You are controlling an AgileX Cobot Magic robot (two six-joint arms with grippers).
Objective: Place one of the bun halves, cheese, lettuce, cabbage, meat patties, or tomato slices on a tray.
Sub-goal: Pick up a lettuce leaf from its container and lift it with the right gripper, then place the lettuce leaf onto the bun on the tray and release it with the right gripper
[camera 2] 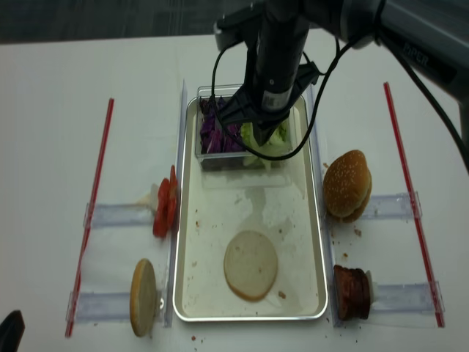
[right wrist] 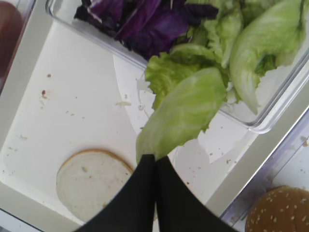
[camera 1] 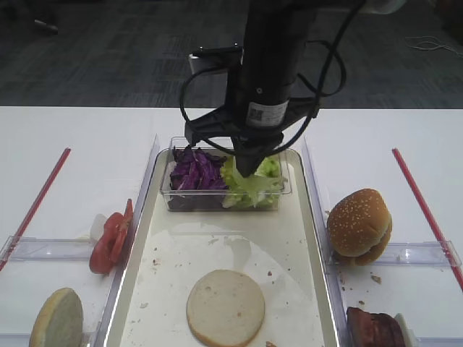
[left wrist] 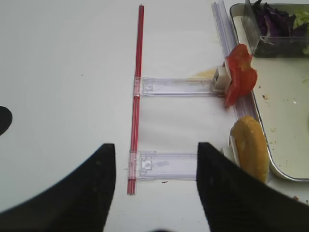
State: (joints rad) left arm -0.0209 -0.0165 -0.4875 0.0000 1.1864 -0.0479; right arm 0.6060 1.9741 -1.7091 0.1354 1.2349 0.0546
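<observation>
Step in hand: lettuce transfer. The bun half [camera 1: 225, 306] lies cut face up at the near end of the tray [camera 1: 307, 289]. Beyond it, the right gripper [right wrist: 155, 159] is pinched tight on a lettuce leaf [right wrist: 181, 113], above the clear tub [camera 1: 278, 194] at the tray's far end. Next move, by judgement: carry the leaf nearer and release over the bun. The left gripper [left wrist: 157, 159] stands wide over the white counter [camera 1: 72, 130], left of the tray. Dark floor lies beyond.
</observation>
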